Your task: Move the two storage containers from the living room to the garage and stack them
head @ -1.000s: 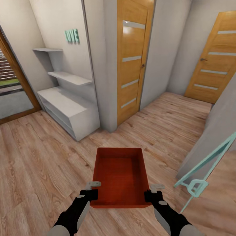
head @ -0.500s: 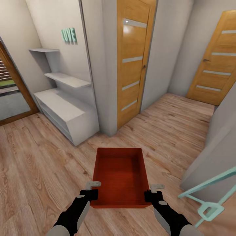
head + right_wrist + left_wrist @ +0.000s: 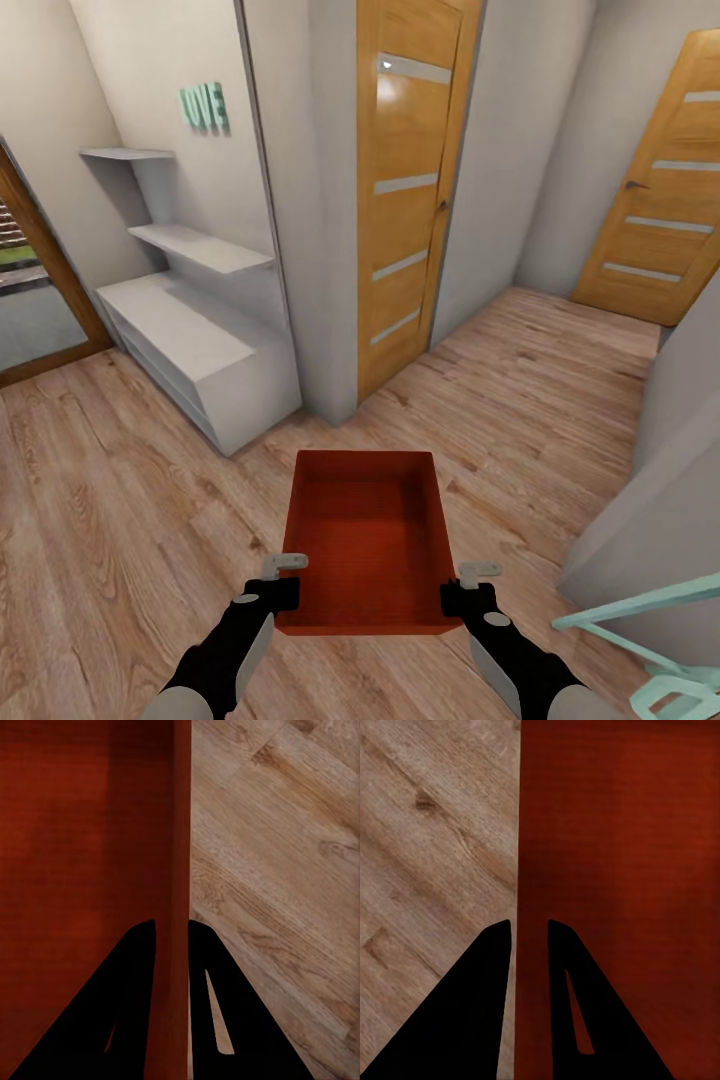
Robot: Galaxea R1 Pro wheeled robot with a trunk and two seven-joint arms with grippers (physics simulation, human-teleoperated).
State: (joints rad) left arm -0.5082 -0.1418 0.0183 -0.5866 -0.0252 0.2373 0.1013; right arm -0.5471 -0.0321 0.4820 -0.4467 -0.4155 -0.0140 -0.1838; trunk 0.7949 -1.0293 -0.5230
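One orange-red storage container point(image 3: 365, 540) hangs level in front of me above a light wood-plank floor. My left gripper point(image 3: 288, 578) is shut on its left wall near the front corner, and my right gripper point(image 3: 472, 582) is shut on its right wall. In the left wrist view the two dark fingers point(image 3: 495, 967) straddle the thin wall of the container point(image 3: 622, 870). The right wrist view shows the same pinch on the container point(image 3: 82, 847), one finger inside and one outside. The bin is empty.
A white corner wall point(image 3: 320, 200) with a wooden door point(image 3: 405, 180) stands straight ahead. White low shelves point(image 3: 190, 340) sit at the left. A second wooden door point(image 3: 660, 180) closes the hallway at the right. A grey wall point(image 3: 660, 500) and a mint-green frame point(image 3: 650, 630) crowd the near right.
The view has rolled forward: the shelves and doors have grown nearer and the mint-green frame has slid down towards the lower right corner. The container stays fixed between both grippers.
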